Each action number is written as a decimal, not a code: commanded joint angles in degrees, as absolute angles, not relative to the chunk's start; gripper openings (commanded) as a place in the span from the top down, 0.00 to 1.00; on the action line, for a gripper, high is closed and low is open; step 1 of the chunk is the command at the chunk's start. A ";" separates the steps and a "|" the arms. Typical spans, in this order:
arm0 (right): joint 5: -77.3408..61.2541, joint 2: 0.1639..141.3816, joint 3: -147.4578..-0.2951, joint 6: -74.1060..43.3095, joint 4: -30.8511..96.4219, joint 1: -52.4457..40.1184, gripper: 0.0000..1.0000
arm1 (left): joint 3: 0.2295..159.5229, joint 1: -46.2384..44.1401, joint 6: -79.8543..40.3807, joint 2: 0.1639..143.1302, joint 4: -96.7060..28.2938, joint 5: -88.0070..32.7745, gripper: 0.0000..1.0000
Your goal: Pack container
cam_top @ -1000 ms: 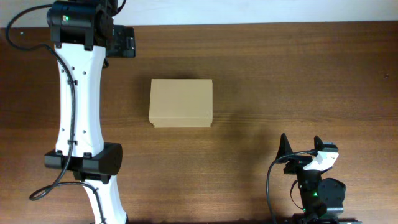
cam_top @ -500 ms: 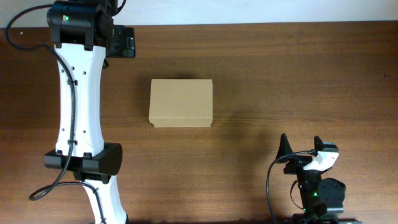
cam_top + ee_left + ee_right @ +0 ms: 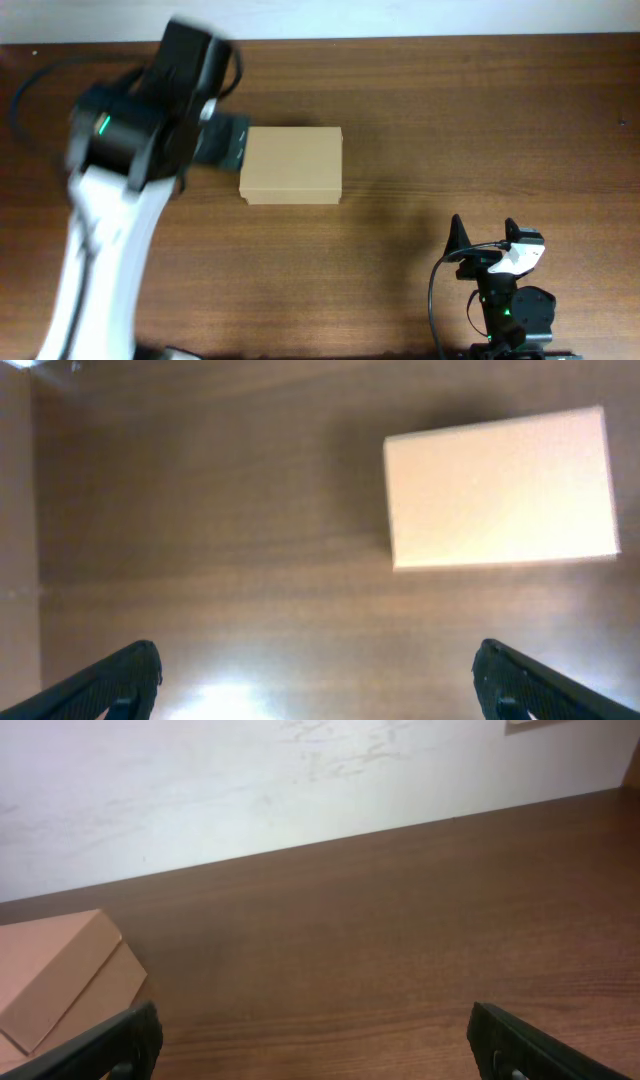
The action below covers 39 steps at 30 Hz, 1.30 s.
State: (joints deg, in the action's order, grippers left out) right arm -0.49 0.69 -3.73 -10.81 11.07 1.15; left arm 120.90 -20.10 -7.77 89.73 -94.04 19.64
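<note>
Both claws are spread and empty, but the left claw (image 3: 315, 650) hangs high above the table, to the left of the small closed tan-brown cardboard box (image 3: 291, 165) — long axis left-to-right on the dark wooden surface (image 3: 450, 120) — while the right claw (image 3: 485, 232) sits well apart.

The left arm (image 3: 110, 200) is a blur over the table (image 3: 470, 120), and its dark left pincer (image 3: 222, 142) is smeared at the edges. The container (image 3: 292, 166) sits well below that pincer, lid flat and closed. Its short edge is well away from the tip. Well apart, beyond the container's far side, the right pincer (image 3: 485, 236) rests with its fingers spread.
</note>
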 commanded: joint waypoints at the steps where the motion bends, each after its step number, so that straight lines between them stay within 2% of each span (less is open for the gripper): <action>1: -0.86 0.14 -3.11 -11.40 10.85 1.63 0.01 | 107.50 -18.74 -7.88 79.29 -85.67 23.81 0.00; 11: -0.84 0.14 -3.11 -11.42 10.85 1.63 0.01 | 69.84 -13.47 -7.88 49.17 -26.85 27.00 0.00; 20: -0.86 0.14 -3.11 -11.40 10.85 1.63 0.01 | 38.83 -10.22 -7.88 27.88 7.90 27.11 0.01; 28: -0.86 0.14 -3.11 -11.42 10.85 1.63 0.01 | 16.16 -4.97 -7.88 15.90 26.17 27.07 0.00; 39: -0.86 0.14 -3.11 -11.42 10.85 1.63 0.01 | 6.09 -2.39 -7.88 10.33 26.24 27.07 0.01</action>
State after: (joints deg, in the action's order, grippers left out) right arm -0.49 0.69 -3.66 -10.81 11.07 1.15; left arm 7.97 -2.74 -7.97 11.92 26.30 26.85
